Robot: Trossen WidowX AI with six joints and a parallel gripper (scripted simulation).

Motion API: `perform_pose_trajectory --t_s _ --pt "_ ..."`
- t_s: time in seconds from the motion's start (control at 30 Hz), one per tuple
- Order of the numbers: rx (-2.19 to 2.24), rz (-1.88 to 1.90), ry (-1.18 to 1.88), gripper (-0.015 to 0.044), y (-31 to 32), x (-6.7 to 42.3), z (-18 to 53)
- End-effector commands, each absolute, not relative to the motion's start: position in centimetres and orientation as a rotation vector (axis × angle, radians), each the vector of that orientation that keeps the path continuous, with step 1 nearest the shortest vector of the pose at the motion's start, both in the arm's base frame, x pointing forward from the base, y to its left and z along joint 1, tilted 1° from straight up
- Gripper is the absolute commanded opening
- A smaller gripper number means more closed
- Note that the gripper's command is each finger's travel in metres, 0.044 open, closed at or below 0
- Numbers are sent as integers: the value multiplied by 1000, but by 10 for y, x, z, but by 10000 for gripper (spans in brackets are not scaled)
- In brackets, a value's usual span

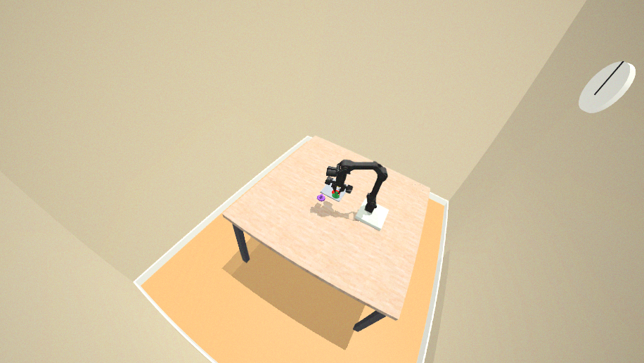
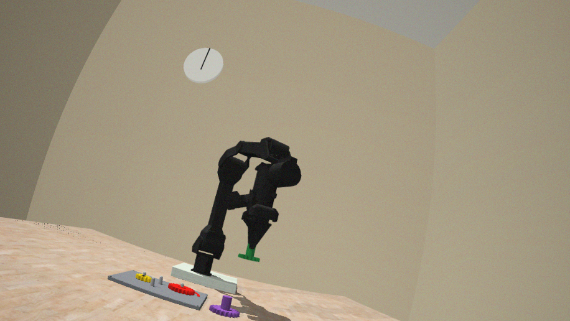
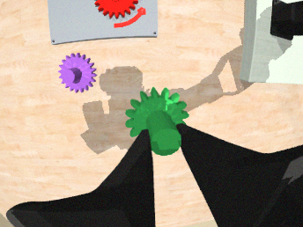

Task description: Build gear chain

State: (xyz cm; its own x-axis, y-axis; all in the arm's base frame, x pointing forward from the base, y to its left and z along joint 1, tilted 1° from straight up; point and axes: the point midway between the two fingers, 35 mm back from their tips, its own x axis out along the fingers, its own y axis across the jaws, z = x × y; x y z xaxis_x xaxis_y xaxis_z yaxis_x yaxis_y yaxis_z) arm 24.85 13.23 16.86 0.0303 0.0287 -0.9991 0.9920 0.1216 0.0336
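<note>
My gripper (image 2: 251, 246) (image 3: 162, 133) is shut on the upright handle of the green gear (image 2: 248, 257) (image 3: 154, 107), which hangs high above the table, teeth side down. The grey board (image 2: 127, 279) (image 3: 66, 22) carries the red gear (image 2: 181, 288) (image 3: 116, 5) near one end and the yellow gear (image 2: 143, 277) towards the other. Two bare pegs, a front peg (image 2: 152, 282) and a rear peg (image 2: 160, 280), stand between them. The purple gear (image 1: 320, 198) (image 2: 224, 310) (image 3: 84, 78) stands on the table beside the board's red-gear end, handle up. The yellow gear's stripe is not distinguishable.
The arm's pale base plate (image 1: 372, 216) (image 2: 207, 280) (image 3: 253, 53) stands behind the board in the exterior view. The red arrow (image 3: 132, 21) lies on the board beside the red gear. The arm's shadow falls on the table (image 1: 288, 225) near the purple gear.
</note>
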Motion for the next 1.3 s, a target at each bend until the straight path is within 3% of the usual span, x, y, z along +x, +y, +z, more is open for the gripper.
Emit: perform_pose_trajectory --t_s 0.0,1.27 --pt "1145 -1084 1255 0 125 253 165" --pt "1160 -1092 1256 0 54 285 137"
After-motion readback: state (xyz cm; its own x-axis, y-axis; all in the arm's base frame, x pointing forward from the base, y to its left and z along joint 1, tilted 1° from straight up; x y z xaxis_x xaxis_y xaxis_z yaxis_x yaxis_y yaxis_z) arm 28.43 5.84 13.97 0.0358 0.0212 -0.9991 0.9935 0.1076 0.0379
